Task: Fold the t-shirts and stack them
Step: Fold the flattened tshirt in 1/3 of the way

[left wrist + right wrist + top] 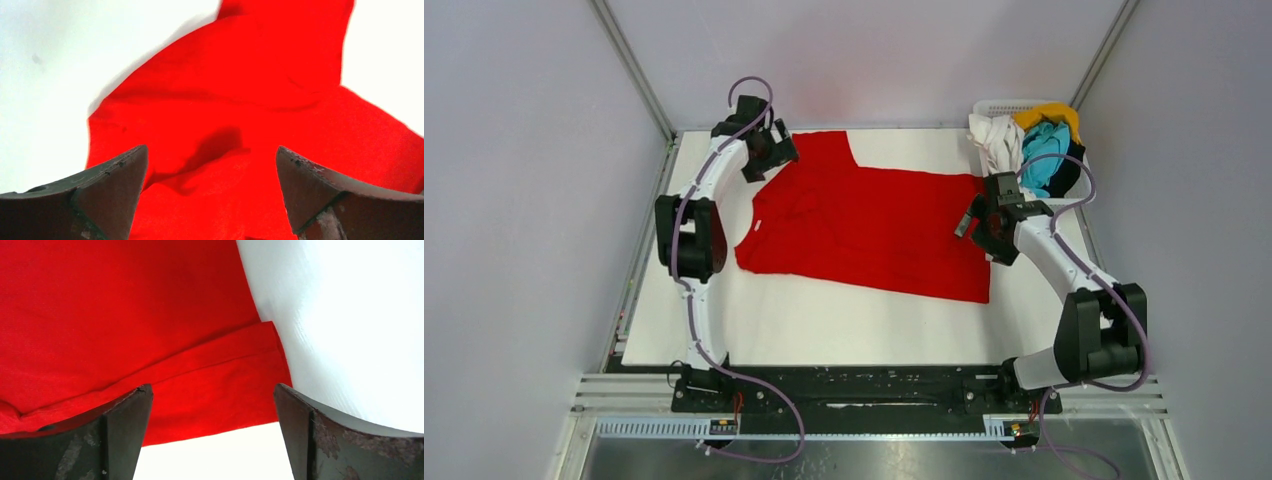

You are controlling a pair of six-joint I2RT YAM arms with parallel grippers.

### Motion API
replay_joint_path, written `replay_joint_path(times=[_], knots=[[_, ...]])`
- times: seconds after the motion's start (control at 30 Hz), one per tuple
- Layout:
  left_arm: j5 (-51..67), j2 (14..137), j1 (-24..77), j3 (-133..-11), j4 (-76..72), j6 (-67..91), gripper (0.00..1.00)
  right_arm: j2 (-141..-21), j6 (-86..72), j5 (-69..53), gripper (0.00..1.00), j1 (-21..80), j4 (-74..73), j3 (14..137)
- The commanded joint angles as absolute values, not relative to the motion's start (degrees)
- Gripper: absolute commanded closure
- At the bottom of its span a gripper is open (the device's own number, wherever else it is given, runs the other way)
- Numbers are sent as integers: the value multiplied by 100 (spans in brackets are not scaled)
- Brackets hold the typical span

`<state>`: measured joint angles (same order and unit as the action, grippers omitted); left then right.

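A: Entry for the worktop (824,335). We log the red t-shirt (864,225) lying spread out flat across the middle. Its collar is toward the left arm and its hem (220,365) toward the right arm. One sleeve (824,148) points at the far edge.

B: Agreed. What do we put for the left claw (776,152)?

A: We place it at the shirt's far left corner, over the sleeve and shoulder. It is released. In its wrist view the two fingers (115,185) stand wide apart with wrinkled red cloth showing between them and nothing pinched. We cannot tell whether the tips touch the cloth.

B: And the right claw (970,221)?

A: It is at the hem edge, on the far half. It is also released, jaws apart and gripping nothing. Its wrist view shows the stitched hem band and one corner of the shirt, with bare white worktop beside it.

B: The remaining shirts?

A: We find them heaped in the white lattice basket (999,104) at the far right corner. The white shirt (994,142) drapes over the left rim, the yellow shirt (1050,115) is at the back, the turquoise shirt (1046,165) is in the middle, and the black shirt (1077,156) is at the right. All four are crumpled.
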<state>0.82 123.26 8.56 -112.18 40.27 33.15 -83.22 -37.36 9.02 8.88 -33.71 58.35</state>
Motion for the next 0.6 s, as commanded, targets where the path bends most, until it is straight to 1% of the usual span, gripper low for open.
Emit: replay_joint_path(times=[0.0, 0.07, 0.13, 0.2, 0.3, 0.4, 0.57], knots=[[49, 11602, 815, -10794, 4466, 3287, 1, -7766, -3745, 1273, 1, 884, -3440, 5791], [532, 10995, 866, -9740, 3853, 3378, 1, -7535, -3647, 913, 1, 986, -3187, 5475], [877, 10477, 999, -8714, 3205, 3459, 1, -7444, -3575, 716, 1, 1367, -2903, 5202], [1130, 10233, 1133, -8050, 2751, 3524, 1, -7571, -3501, 612, 1, 1758, -2668, 5087], [1294, 10372, 1178, -7605, 2472, 3702, 1, -8051, -3484, 369, 1, 2060, -2463, 5165], [1267, 10783, 1177, -7602, 2711, 3727, 1, -8514, -3572, 184, 0, 2195, -2175, 5186], [1104, 10924, 1182, -6919, 2727, 3747, 1, -8970, -3668, 21, 0, 2324, -1987, 4966]])
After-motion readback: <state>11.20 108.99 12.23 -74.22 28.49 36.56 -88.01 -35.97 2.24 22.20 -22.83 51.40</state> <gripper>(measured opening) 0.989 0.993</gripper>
